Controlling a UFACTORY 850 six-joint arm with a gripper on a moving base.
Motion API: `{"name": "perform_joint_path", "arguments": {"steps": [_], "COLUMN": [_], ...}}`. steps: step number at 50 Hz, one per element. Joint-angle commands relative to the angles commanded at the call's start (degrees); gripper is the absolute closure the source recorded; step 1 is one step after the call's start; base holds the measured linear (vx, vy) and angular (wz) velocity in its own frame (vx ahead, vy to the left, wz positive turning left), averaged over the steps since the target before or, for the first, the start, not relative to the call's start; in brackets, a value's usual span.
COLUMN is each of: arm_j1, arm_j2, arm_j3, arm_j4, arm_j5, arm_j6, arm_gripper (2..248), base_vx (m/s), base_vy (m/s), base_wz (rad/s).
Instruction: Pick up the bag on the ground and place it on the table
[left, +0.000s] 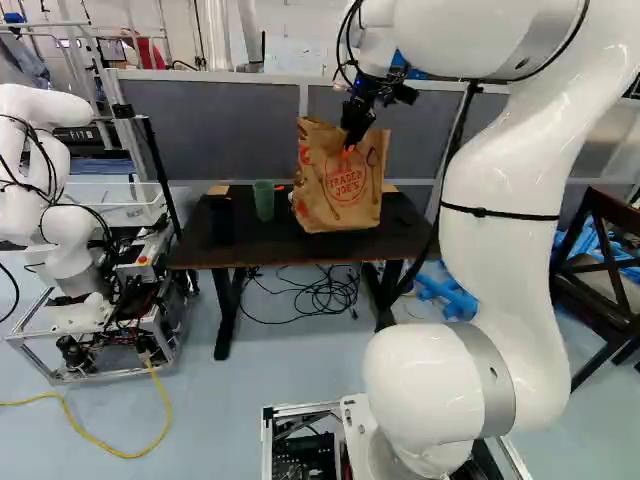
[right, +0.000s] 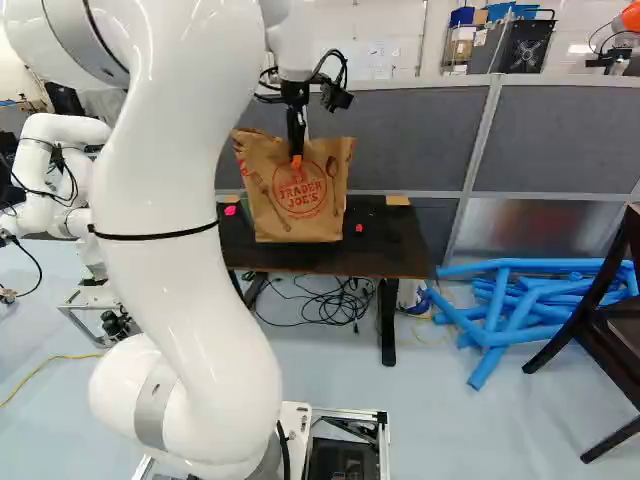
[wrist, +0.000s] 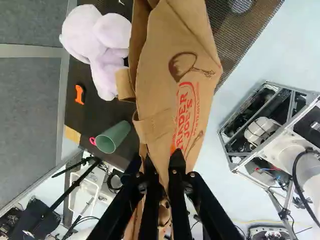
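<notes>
Bag (left: 340, 205) held by the claw (wrist: 164, 164) at the worktop (left: 230, 250), upper middle of the left base view
Placing looks to be in hand: claw pinched narrow on the bag's top edge; contact below unclear, so next ease down until it rests, then let go

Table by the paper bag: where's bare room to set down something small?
There's a small bare patch between the green cup, lilac plush toy and orange piece. In the right base view, the tabletop right of the bag also looks mostly bare. Behind the bag, the toy crowds it.
</notes>
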Motion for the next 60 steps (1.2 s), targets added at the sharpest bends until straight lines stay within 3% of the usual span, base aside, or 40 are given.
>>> {"name": "perform_joint_path", "arguments": {"steps": [15,60], "arm_j1": [0.10,0.11], "arm_j2": [-2.35,-8.19], "arm_j3": [-2.46,-1.99], "arm_j4": [0.00,0.00], "arm_j5": [0.00,3.14], "arm_j6": [0.00,0.00], "arm_gripper": [225,225], "base_vx": [0.000,0.000], "base_vy": [0.000,0.000], "base_wz": [0.000,0.000]}}
